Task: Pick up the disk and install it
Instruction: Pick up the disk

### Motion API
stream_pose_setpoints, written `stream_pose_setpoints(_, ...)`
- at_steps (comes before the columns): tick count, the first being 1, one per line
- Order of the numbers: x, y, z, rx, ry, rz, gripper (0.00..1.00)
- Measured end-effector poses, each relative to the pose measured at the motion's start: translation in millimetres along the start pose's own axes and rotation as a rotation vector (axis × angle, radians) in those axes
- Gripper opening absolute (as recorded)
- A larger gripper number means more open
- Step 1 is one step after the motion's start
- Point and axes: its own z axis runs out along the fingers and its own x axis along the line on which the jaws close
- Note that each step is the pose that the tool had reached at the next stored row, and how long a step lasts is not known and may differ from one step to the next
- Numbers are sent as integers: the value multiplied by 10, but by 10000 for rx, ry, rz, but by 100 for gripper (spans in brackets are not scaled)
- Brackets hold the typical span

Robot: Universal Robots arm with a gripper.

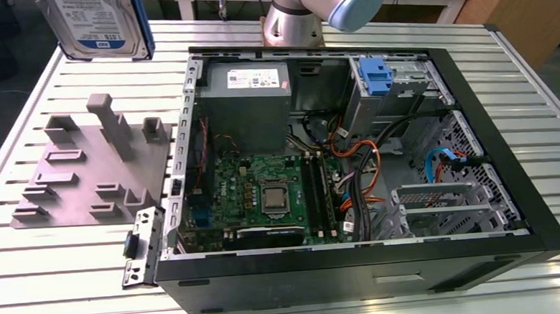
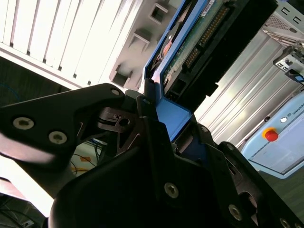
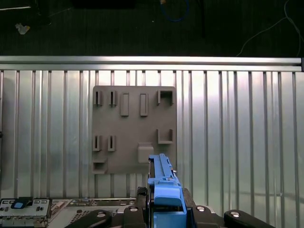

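Half the job's done: your gripper (image 3: 164,205) is clamped on the disk (image 1: 100,22), held in the air above the grey fixture plate (image 1: 71,182). It's not in the open PC case (image 1: 315,277) yet.

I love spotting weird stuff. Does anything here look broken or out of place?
Nothing looks broken or spilled. The one odd sight is the disk. It hangs in the air above the slatted table, clamped in the gripper, outside the open computer case.
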Motion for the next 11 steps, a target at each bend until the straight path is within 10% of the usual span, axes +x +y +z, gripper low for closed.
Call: stream_pose_setpoints(11,12,-39,-1,0,0,1,37)
